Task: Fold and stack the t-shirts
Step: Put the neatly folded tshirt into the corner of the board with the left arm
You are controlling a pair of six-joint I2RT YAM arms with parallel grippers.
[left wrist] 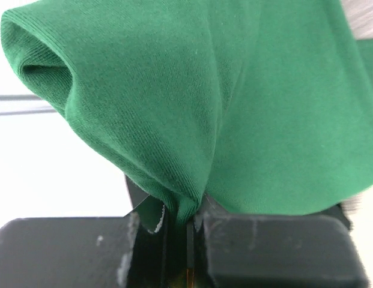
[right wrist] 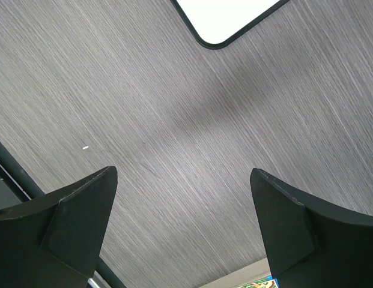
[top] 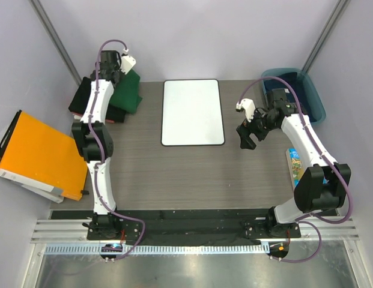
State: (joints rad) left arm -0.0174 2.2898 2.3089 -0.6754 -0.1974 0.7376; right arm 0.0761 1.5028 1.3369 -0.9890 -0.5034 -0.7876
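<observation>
Left gripper (left wrist: 187, 231) is pinched shut on a thin fold of the green shirt (left wrist: 234, 102), which sits at the far-left corner of the table (top: 144, 174), over the black shirts (top: 84, 99). So small a bite could slip free, and a careless pull could drag the black pile askew. Right gripper (right wrist: 183, 222) hovers wide open and empty, well apart, right of the board (top: 192, 112).
</observation>
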